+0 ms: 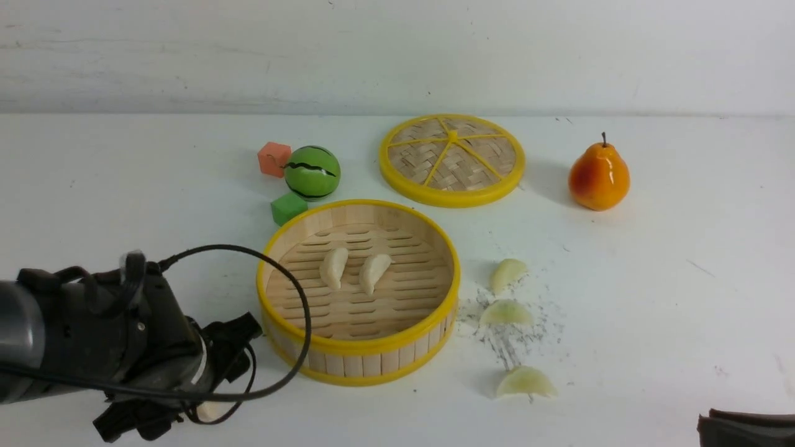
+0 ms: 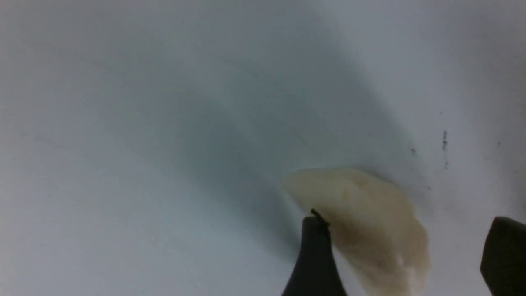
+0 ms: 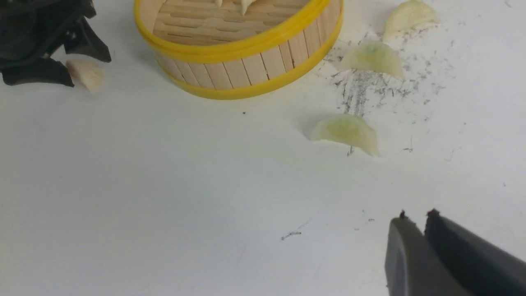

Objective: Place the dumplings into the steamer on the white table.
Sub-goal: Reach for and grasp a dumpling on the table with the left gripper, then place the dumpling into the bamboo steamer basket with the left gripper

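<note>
Cream dumpling (image 2: 370, 226) lies on the table (image 2: 164, 123) between the left fingers (image 2: 314, 263), spread wide apart; right fingers (image 3: 452, 255) are almost closed, gripping nothing

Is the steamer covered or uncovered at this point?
Uncovered. The woven lid lies flat on the white table behind the steamer, and two cream dumplings show on its slatted floor.

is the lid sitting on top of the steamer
No, the lid lies flat on the table behind the steamer, apart from it, leaving the steamer open on top.
</note>
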Motion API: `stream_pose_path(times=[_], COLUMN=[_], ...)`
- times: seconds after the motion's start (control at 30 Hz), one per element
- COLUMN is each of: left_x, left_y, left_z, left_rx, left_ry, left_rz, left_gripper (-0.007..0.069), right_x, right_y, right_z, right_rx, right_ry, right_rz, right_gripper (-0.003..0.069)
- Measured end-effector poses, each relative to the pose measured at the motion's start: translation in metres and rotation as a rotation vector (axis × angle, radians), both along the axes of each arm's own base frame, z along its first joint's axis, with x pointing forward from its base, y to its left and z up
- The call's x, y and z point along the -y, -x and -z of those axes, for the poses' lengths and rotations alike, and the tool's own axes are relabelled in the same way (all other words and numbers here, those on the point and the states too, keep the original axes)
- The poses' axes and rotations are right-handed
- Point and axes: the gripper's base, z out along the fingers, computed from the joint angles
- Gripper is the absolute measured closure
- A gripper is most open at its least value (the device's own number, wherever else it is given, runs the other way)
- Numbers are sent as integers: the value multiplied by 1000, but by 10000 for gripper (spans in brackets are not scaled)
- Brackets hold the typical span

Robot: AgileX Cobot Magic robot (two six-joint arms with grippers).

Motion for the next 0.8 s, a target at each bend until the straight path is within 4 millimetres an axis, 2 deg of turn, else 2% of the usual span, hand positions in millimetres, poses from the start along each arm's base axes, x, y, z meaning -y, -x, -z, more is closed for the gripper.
stream_pose_path(times=[0.1,0.2,0.33,0.37,0.47,0.6,0.67,0.7,0.73,0.8], left_x=[0,1,1,1,3,7,13,14,20,31], left_y=[-1,-2,-4,-4,-7,-10,-14,-14,-18,-27], left_z=[5,5,6,6,1,-33,-66,-70,-92,-117], left_rx=[-16,-12,-7,-4,9,85,169,176,231,276], left_ry=[-26,-47,-105,-123,-157,-169,-141,-149,-132,-95], left_rz=[38,93,207,239,315,442,505,528,578,646], left_gripper=[137,204,389,412,406,407,407,407,407,407], right_x=[0,0,0,0,0,0,0,0,0,1], right_y=[0,0,0,0,0,0,0,0,0,-1], right_z=[0,0,0,0,0,0,0,0,0,-1], right_rx=[0,0,1,2,2,2,3,3,4,10], right_ry=[0,0,0,0,0,0,0,0,1,1], right_rz=[0,0,1,1,1,2,3,3,3,7], right_gripper=[586,583,582,582,582,582,578,578,576,575])
